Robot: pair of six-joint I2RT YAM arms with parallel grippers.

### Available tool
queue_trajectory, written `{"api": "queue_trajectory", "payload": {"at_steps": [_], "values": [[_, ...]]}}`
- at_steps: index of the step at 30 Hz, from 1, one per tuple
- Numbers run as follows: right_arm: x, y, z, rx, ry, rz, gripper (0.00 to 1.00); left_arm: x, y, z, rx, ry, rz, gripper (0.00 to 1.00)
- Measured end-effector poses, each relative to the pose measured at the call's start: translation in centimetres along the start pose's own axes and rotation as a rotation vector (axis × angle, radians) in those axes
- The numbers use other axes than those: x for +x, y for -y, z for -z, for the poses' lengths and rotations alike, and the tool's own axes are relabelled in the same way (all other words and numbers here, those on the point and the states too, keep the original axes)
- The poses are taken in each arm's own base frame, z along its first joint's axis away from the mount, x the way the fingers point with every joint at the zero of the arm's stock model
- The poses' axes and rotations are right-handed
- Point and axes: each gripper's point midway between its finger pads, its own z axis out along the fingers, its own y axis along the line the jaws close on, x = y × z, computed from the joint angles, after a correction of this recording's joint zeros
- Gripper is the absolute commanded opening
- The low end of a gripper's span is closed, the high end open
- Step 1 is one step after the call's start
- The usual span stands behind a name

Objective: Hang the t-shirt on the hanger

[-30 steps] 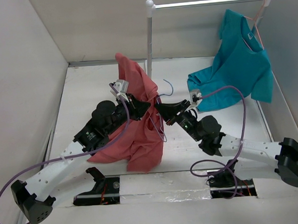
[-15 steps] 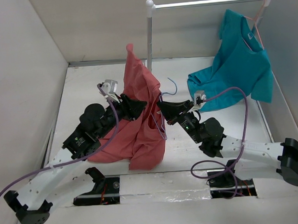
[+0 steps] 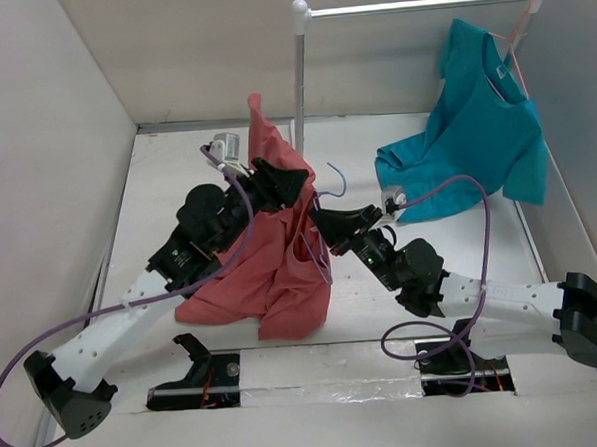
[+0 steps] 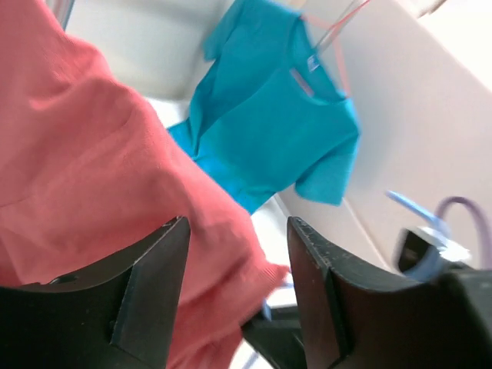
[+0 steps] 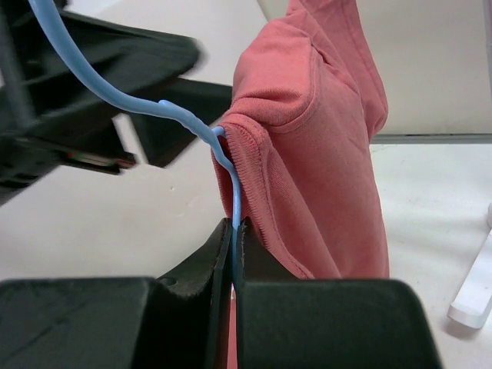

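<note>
Right gripper [image 5: 233,231] clamped on hanger [image 5: 150,104] wire, plain only in right wrist view; left gripper [image 4: 238,238] apart, beside t-shirt [image 4: 77,154].

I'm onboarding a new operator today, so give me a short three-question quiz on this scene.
1. True or false: the right claw is shut on the hanger.
2. The teal shirt hangs from: A) the rail; B) a wall hook.
3. Fill in: the jaws of the left claw stand ____ beside the t-shirt.
Key: 1 true; 2 A; 3 open.
</note>
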Motion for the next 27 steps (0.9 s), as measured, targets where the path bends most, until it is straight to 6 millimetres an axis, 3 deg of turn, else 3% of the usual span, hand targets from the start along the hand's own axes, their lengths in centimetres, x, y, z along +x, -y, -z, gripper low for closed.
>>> {"api": "queue_trajectory", "payload": {"at_steps": [6, 16, 21, 24, 25, 27], "values": [[0.2, -0.2, 0.1, -0.001, -0.005, 0.014, 0.00, 2.8, -2.0, -2.6, -0.069, -0.058, 0.001, 0.56], [1.6, -0.7, -0.7, 0.000, -0.037, 0.049, 0.00, 1.7, -1.6, -3.4, -0.055, 0.012, 0.041, 0.46], [2.8, -1.0, -1.2, 0.000, -0.064, 0.069, 0.00, 3.4, -2.8, -3.5, -0.071, -0.004, 0.057, 0.46], [3.9, -0.6, -1.3, 0.013, -0.091, 0.085, 0.00, 4.0, -3.3, -3.4, -0.082, -0.013, 0.067, 0.20], [4.2, -0.5, -1.3, 0.018, -0.098, 0.091, 0.00, 4.0, -3.3, -3.4, -0.082, -0.009, 0.071, 0.01], [4.6, -0.2, -1.3, 0.025, -0.110, 0.105, 0.00, 3.9, -3.4, -3.2, -0.080, 0.001, 0.097, 0.00]]}}
